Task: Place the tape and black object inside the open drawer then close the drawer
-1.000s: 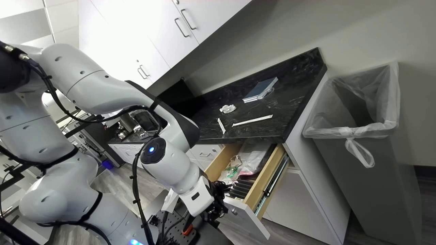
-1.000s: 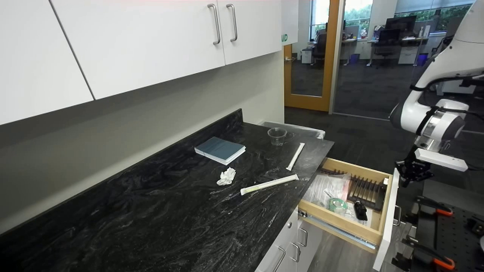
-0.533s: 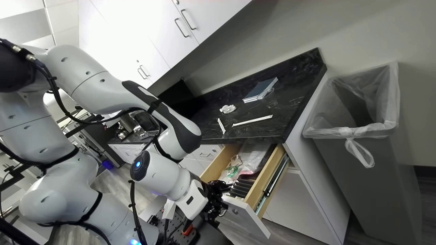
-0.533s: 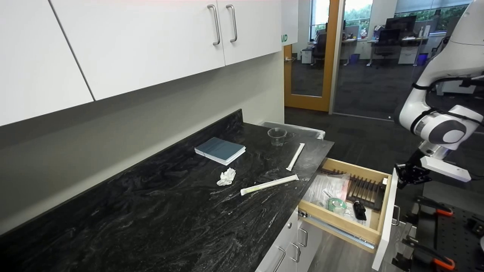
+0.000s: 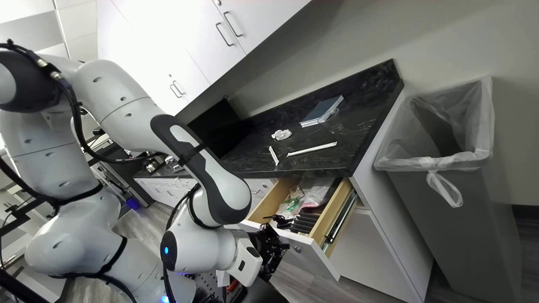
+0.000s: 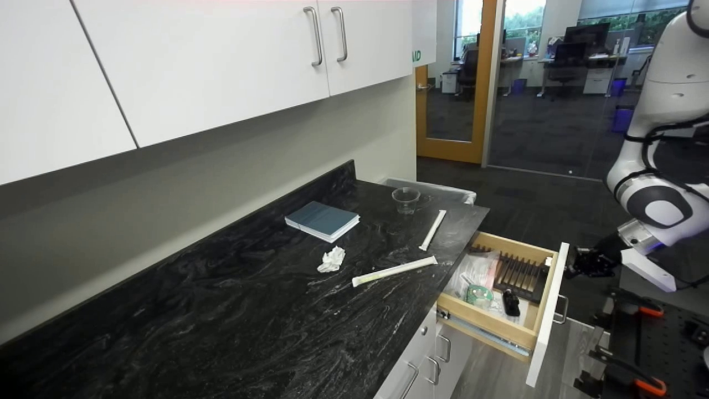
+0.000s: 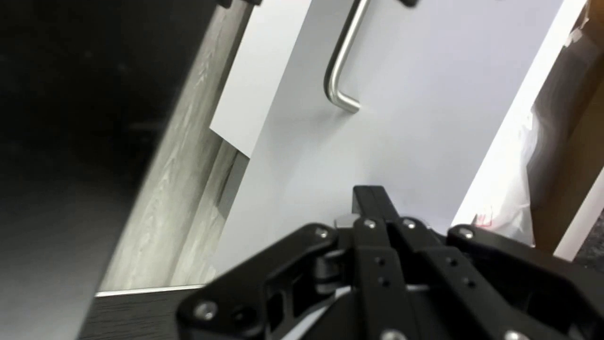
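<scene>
Two of the task's three parts look done; the closing is left. The drawer stands well out from beneath the countertop, so shutting it is judged to be the step in hand. The gripper is outside, at or just beside the white front; contact cannot be confirmed. Jaws are pressed together, nothing visible between them, which should serve as a blunt pusher. The tape lies inside the drawer, and the black object, taken as the one meant, lies near it; both appear to sit below the rim, so snagging seems unlikely. Materials, by size: countertop black with grey marbled veins, apparently smooth. Drawer: flat white front, pale yellowish wooden sides, metal slide rail; its handle is a round metal bar, bent toward the panel at the end. Plastic bag: translucent, wrinkled, pink-red along one edge. Slotted tray: dark, with parallel ribs. Tape: green, round, paler toward the core. Black object: oblong, uneven outline; too small to identify further.
</scene>
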You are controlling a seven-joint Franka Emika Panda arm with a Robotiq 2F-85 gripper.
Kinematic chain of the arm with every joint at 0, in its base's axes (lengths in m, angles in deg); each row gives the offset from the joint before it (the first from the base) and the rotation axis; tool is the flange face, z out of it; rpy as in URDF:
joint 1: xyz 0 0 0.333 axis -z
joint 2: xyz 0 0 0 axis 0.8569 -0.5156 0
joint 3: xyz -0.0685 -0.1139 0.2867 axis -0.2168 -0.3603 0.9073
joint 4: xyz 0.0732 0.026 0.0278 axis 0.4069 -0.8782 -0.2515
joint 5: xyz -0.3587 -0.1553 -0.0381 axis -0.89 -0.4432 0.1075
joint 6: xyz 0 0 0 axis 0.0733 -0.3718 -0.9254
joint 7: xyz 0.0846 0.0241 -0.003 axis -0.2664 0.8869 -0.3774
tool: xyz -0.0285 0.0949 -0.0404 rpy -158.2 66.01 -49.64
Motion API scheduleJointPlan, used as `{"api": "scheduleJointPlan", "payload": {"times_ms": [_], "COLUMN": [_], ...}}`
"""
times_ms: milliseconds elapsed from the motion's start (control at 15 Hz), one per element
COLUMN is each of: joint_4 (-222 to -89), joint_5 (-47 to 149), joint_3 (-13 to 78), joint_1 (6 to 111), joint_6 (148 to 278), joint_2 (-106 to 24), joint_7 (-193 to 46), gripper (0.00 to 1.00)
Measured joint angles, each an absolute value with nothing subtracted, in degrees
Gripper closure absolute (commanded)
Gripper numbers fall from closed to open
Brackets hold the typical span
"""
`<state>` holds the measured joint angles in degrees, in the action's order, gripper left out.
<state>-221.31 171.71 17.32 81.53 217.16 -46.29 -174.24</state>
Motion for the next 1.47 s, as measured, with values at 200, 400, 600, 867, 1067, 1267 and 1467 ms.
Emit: {"api": "scheduleJointPlan", "payload": {"times_ms": [200,400,600,867,1067,1267,1467], "joint_4": [-219.93,-218.29,-218.30,-217.90,-215.55,-211.60,-207.34], "joint_5": [173.73,173.30,172.97,172.10,168.63,162.30,156.93], "joint_3": [16.74,16.23,15.34,14.59,14.49,14.54,15.18], "joint_1": [80.90,78.98,77.49,76.30,75.51,74.60,73.27], "joint_6": [208.03,205.55,205.54,205.55,205.54,205.55,206.11], "joint_2": [-52.72,-55.46,-55.50,-55.52,-55.53,-55.50,-55.56], "joint_7": [-177.88,-177.05,-176.48,-175.91,-174.91,-170.15,-163.67], "gripper": [1.00,1.00,1.00,1.00,1.00,1.00,1.00]}}
